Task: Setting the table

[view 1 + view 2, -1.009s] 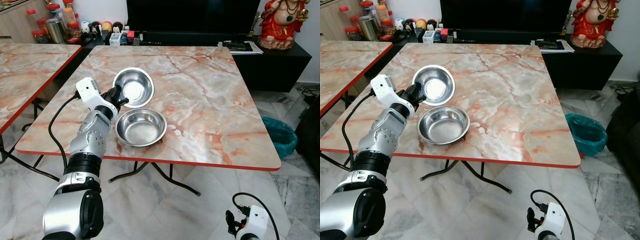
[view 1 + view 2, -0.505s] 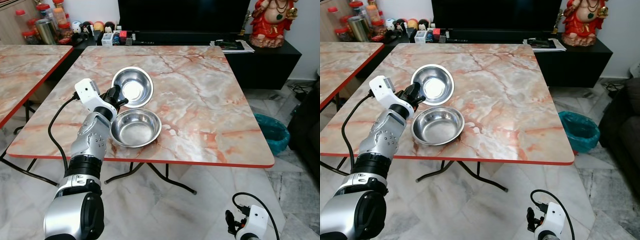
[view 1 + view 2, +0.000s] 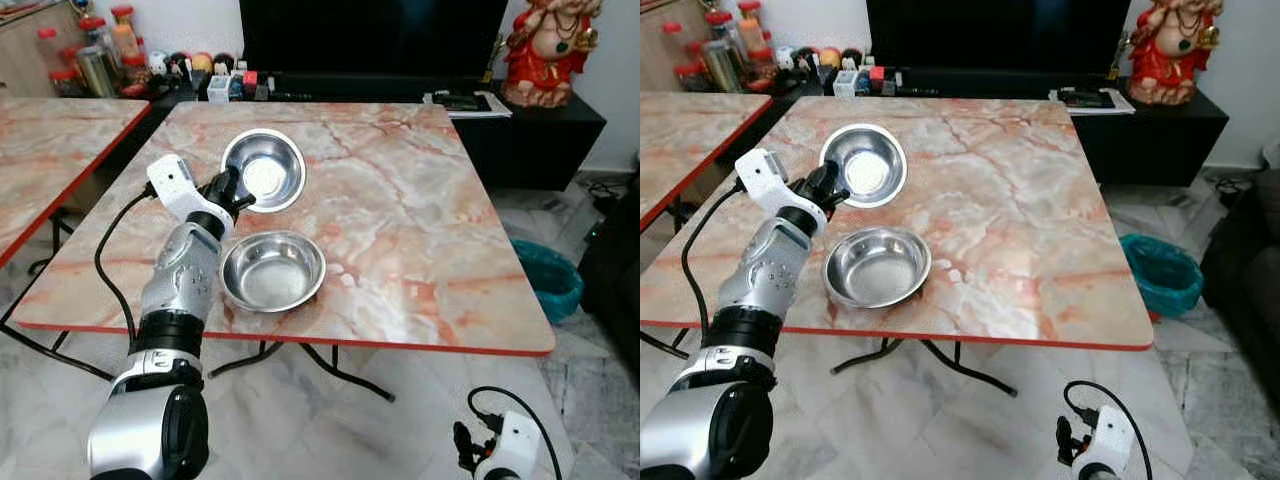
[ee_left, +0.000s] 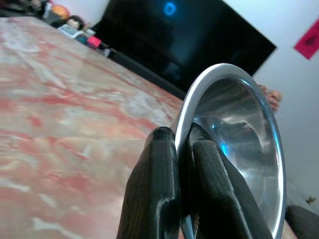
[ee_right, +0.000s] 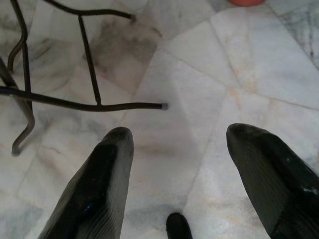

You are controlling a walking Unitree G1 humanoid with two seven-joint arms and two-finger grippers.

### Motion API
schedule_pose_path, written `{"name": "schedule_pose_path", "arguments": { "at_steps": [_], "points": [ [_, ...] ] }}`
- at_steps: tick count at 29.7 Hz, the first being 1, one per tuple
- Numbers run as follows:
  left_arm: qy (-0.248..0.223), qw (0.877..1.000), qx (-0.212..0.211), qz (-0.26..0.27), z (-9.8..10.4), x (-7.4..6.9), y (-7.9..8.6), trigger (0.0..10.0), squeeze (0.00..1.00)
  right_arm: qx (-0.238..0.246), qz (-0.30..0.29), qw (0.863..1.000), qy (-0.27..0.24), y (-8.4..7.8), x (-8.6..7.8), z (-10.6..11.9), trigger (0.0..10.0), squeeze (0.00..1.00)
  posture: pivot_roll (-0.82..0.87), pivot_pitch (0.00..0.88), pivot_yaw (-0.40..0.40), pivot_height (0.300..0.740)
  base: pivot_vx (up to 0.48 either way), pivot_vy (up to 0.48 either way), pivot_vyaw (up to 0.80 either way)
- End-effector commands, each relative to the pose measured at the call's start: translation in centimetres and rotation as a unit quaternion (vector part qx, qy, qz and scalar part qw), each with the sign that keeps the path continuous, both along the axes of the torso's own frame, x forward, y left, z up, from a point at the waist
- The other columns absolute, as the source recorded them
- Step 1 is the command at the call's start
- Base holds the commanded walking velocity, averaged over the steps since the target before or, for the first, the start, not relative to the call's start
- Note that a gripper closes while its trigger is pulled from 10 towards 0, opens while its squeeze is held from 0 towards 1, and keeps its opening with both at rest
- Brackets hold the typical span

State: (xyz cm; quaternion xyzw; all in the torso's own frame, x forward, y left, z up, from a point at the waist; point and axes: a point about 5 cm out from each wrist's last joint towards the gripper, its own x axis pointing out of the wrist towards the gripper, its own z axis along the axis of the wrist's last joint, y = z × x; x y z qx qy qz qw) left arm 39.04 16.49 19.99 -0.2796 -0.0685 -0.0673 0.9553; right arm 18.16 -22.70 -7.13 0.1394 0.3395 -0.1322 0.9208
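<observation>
Jaws pinching round steel bowl (image 3: 264, 170) rim

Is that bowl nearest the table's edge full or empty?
Empty: the near bowl shows only bare shiny steel inside, sitting upright on the table.

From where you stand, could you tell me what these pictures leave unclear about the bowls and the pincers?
- Far bowl: its near-left rim is hidden by the left pincer in the eye views.
- Right pincer: its arm is cut off by the bottom edge.
</observation>
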Motion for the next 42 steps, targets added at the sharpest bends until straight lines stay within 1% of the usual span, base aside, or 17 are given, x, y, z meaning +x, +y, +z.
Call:
{"name": "schedule_pose_path", "arguments": {
  "at_steps": [1,10,13,15,18,23,24,25,26,31,32,33,34,35,38,41,42],
  "points": [
    [-0.015,1.0,0.0,0.009,0.6,0.0,0.4,10.0,0.0,-0.001,-0.001,1.0,-0.005,0.1,0.2,0.1,10.0,0.0,0.03,0.0,-0.003,0.736,0.281,0.0,0.0],
    [-0.021,1.0,0.002,0.001,0.9,0.0,0.2,10.0,0.0,-0.003,0.0,1.0,-0.003,0.0,0.2,0.1,10.0,0.0,0.03,0.0,-0.003,0.736,0.286,0.0,0.0],
    [-0.036,0.999,-0.003,-0.011,1.3,-0.1,-0.1,10.0,0.0,-0.001,0.0,1.0,-0.003,0.0,0.2,0.1,10.0,0.0,0.03,0.0,-0.003,0.736,0.0,0.0,0.0],
    [-0.035,0.999,0.001,-0.017,1.2,-0.1,-0.2,10.0,0.0,-0.001,0.0,1.0,-0.003,0.0,0.2,0.1,10.0,0.0,0.03,0.0,-0.004,0.736,0.0,0.0,0.0],
    [-0.03,0.999,0.007,-0.024,1.1,-0.1,-0.4,10.0,0.0,-0.001,0.001,1.0,-0.003,0.0,0.2,0.1,10.0,0.0,0.03,0.0,-0.004,0.736,0.0,0.0,0.0],
    [-0.017,0.998,0.017,-0.056,0.9,-0.6,-0.9,10.0,0.0,-0.002,0.001,1.0,-0.002,0.0,0.2,0.1,10.0,0.0,0.03,0.0,-0.004,0.736,0.0,0.0,0.0],
    [-0.013,0.998,0.01,-0.058,1.0,-0.7,-0.8,10.0,0.0,-0.002,0.001,1.0,-0.002,0.0,0.2,0.1,10.0,0.0,0.03,0.0,-0.003,0.736,0.0,0.0,0.0],
    [-0.008,0.998,-0.007,-0.062,1.1,-0.8,-0.7,10.0,0.0,-0.002,0.001,1.0,-0.002,0.0,0.2,0.1,10.0,0.0,0.03,0.0,-0.002,0.736,0.0,0.0,0.0],
    [0.01,0.998,-0.014,-0.065,1.2,-0.9,-0.4,10.0,0.0,-0.002,0.0,1.0,-0.001,0.0,0.2,0.1,10.0,0.0,0.03,0.0,-0.002,0.736,0.0,0.0,0.0],
    [0.02,0.997,-0.003,-0.077,1.5,-1.3,-0.2,10.0,0.0,-0.003,0.003,1.0,0.003,0.0,0.1,0.0,10.0,0.0,0.03,0.0,0.001,0.736,0.0,0.0,0.0],
    [0.046,0.994,-0.004,-0.097,1.6,-1.8,-0.2,10.0,0.0,-0.002,0.003,1.0,0.002,0.0,0.2,0.0,10.0,0.0,0.04,0.0,0.005,0.736,0.0,0.0,0.0],
    [0.046,0.994,-0.004,-0.097,1.6,-1.8,-0.2,10.0,0.0,-0.002,0.003,1.0,0.002,0.0,0.2,0.0,10.0,0.0,0.04,0.0,0.005,0.736,0.0,0.0,0.0],
    [0.068,0.992,-0.002,-0.109,1.5,-2.2,-0.2,10.0,0.0,-0.002,0.003,1.0,0.003,0.1,0.2,0.0,10.0,0.0,0.04,0.0,0.006,0.736,0.0,0.0,0.0],
    [0.09,0.989,0.019,-0.117,1.3,-2.6,-0.3,10.0,0.0,-0.002,0.004,1.0,0.003,0.1,0.2,0.0,10.0,0.0,0.04,0.0,0.007,0.736,0.0,0.0,0.0],
    [0.116,0.985,0.036,-0.12,0.8,-2.9,-0.3,10.0,0.0,-0.001,0.004,1.0,0.003,0.1,0.2,0.0,10.0,0.0,0.04,0.0,0.01,0.736,0.0,0.0,0.0],
    [0.177,0.977,0.036,-0.113,-0.5,-3.3,0.0,10.0,0.0,0.0,0.005,1.0,0.003,0.1,0.2,0.0,10.0,0.0,0.04,0.0,0.013,0.736,0.0,0.0,0.0],
    [0.181,0.976,0.041,-0.115,-0.6,-3.5,0.0,10.0,0.0,0.0,0.005,1.0,0.004,0.1,0.2,0.0,10.0,0.0,0.04,0.0,0.016,0.736,0.0,0.0,0.0]
  ]
}}
